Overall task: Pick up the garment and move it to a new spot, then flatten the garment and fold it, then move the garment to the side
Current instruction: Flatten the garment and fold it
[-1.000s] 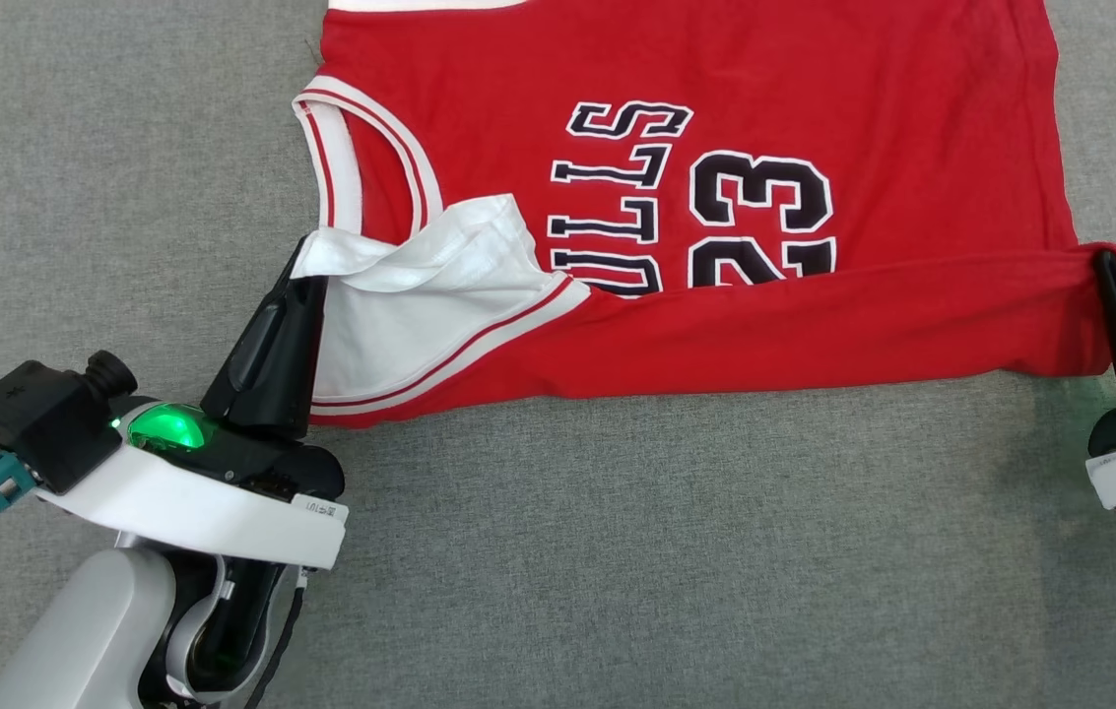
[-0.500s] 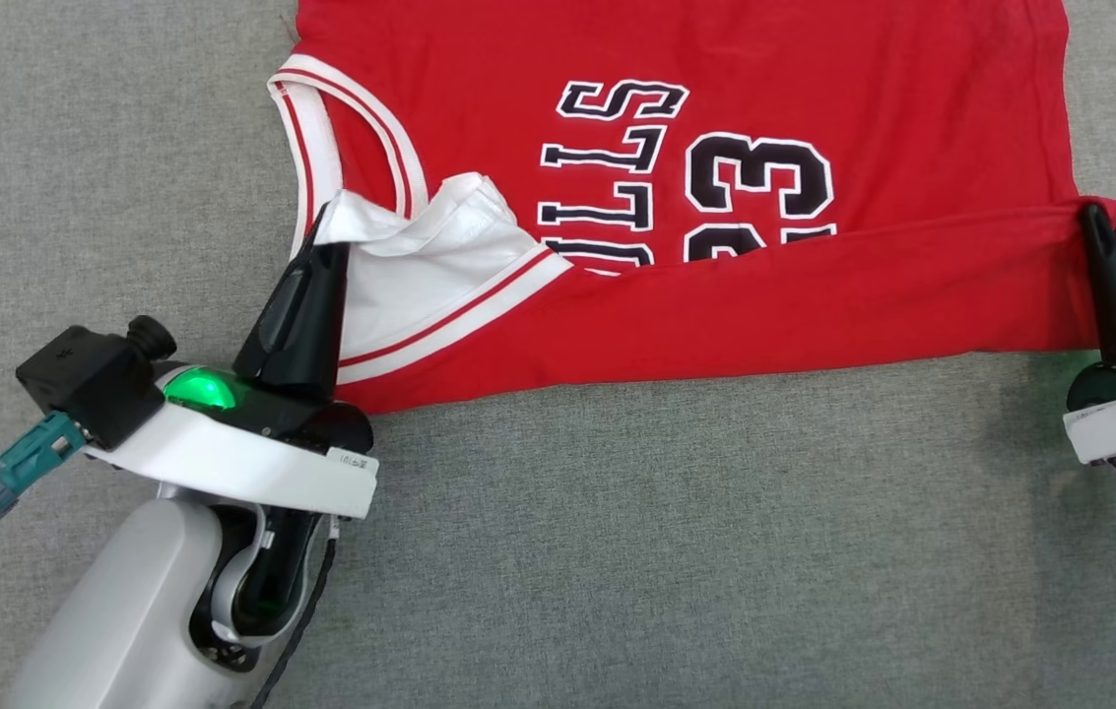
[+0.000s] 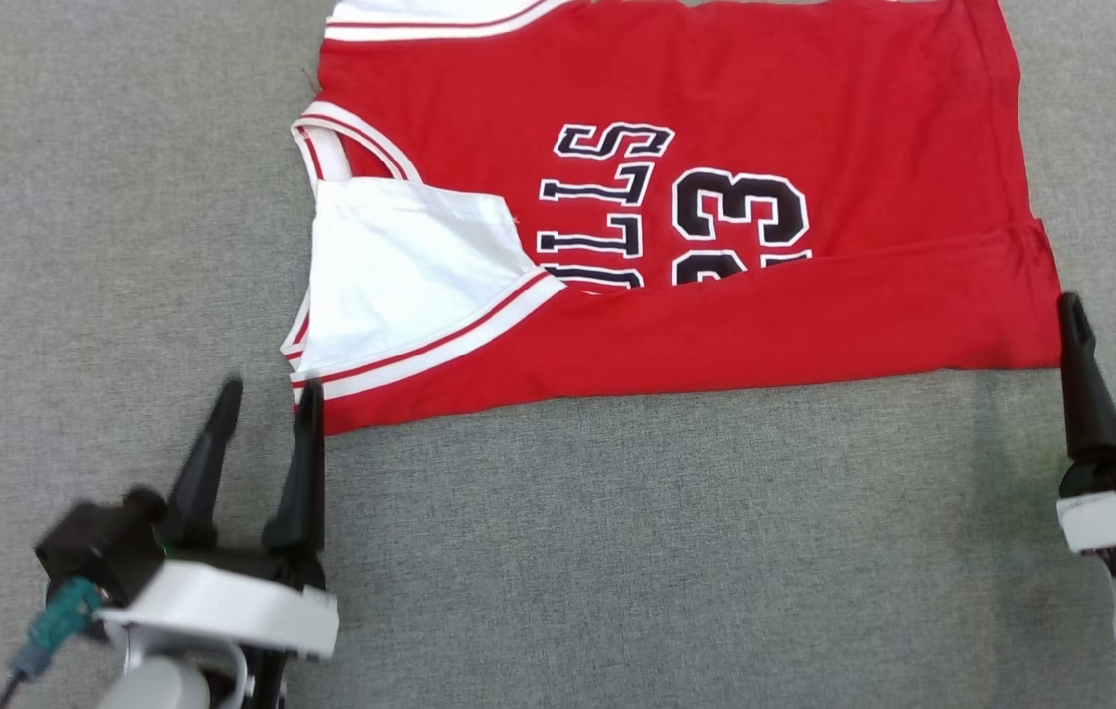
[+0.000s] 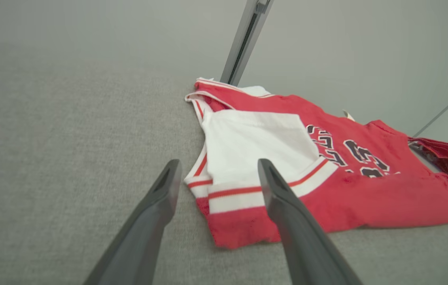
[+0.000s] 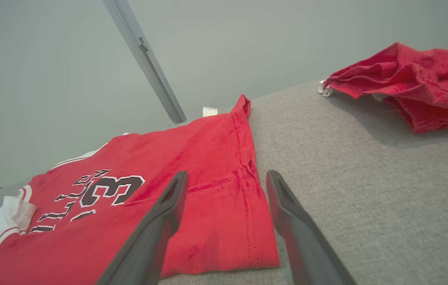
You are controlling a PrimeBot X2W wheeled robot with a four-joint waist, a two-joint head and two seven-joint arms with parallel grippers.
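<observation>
Left gripper (image 3: pixel 270 389) and right gripper (image 3: pixel 1099 301), jaws wide and empty, flank the near corners of the garment (image 3: pixel 764 325), apparently to stand clear of a laid fold. It lies flat on the grey surface (image 3: pixel 617 551), near edge doubled over its lettering.

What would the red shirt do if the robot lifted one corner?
The red shirt would probably droop and unfold: it lies limp, one edge folded over. Pushed across the grey fabric surface, it would likely bunch rather than slide.
</observation>
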